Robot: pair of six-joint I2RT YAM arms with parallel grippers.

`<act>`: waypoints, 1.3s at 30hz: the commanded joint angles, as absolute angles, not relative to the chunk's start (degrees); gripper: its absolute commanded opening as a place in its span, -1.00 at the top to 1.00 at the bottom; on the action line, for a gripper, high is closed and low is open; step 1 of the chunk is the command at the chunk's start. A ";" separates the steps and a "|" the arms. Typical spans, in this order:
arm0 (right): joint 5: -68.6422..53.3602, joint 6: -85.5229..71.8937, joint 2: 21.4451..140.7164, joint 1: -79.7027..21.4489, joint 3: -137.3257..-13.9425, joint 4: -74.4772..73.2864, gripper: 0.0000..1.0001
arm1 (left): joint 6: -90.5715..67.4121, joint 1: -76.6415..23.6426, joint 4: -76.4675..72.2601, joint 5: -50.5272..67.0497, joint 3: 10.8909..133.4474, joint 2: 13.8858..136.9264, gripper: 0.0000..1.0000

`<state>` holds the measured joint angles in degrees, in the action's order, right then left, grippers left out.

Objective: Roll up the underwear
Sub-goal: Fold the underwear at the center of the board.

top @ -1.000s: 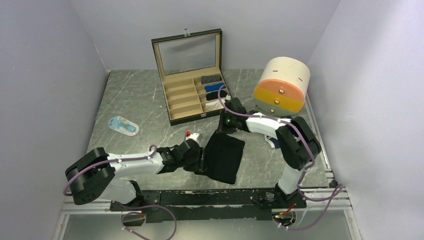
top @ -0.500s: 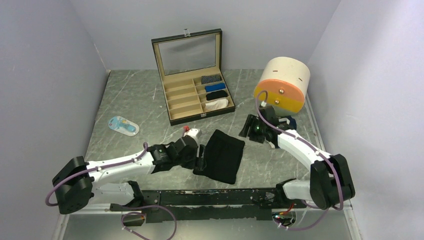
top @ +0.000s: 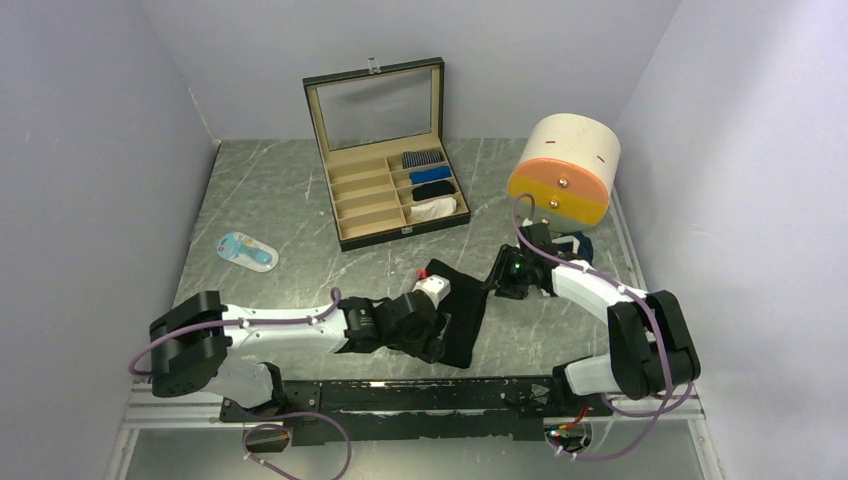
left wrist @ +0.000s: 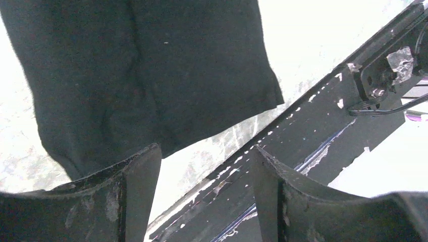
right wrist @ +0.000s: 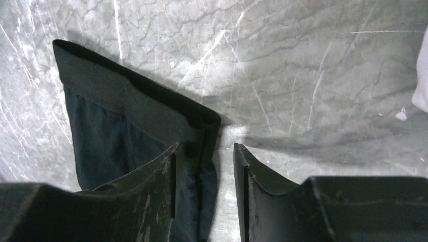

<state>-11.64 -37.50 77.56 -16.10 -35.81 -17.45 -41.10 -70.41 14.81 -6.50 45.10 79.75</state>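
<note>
Left gripper (left wrist: pixel 204 159) shifted right, now over near-left corner of black underwear (top: pixel 462 300); jaws open, nothing between; right gripper (right wrist: pixel 207 148) moved in to far-right waistband corner, jaws apart astride cloth edge, not clamped; garment flat on table (top: pixel 280 200).

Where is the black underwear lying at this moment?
In the top view, the black underwear lies flat near the middle of the table's front edge, in front of the open wooden box.
</note>
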 commanded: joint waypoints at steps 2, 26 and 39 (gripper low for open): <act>-14.29 -37.53 78.81 -15.46 -35.48 -12.63 0.11 | -40.98 -72.51 13.29 -8.82 48.18 81.75 -0.39; -18.34 -36.65 78.67 -13.55 -32.69 -9.96 0.77 | -37.03 -80.47 20.10 -15.08 63.48 98.51 -0.41; -17.53 -36.18 77.87 -13.19 -32.42 -11.06 0.77 | -38.14 -83.23 25.29 -18.68 72.52 108.49 -0.24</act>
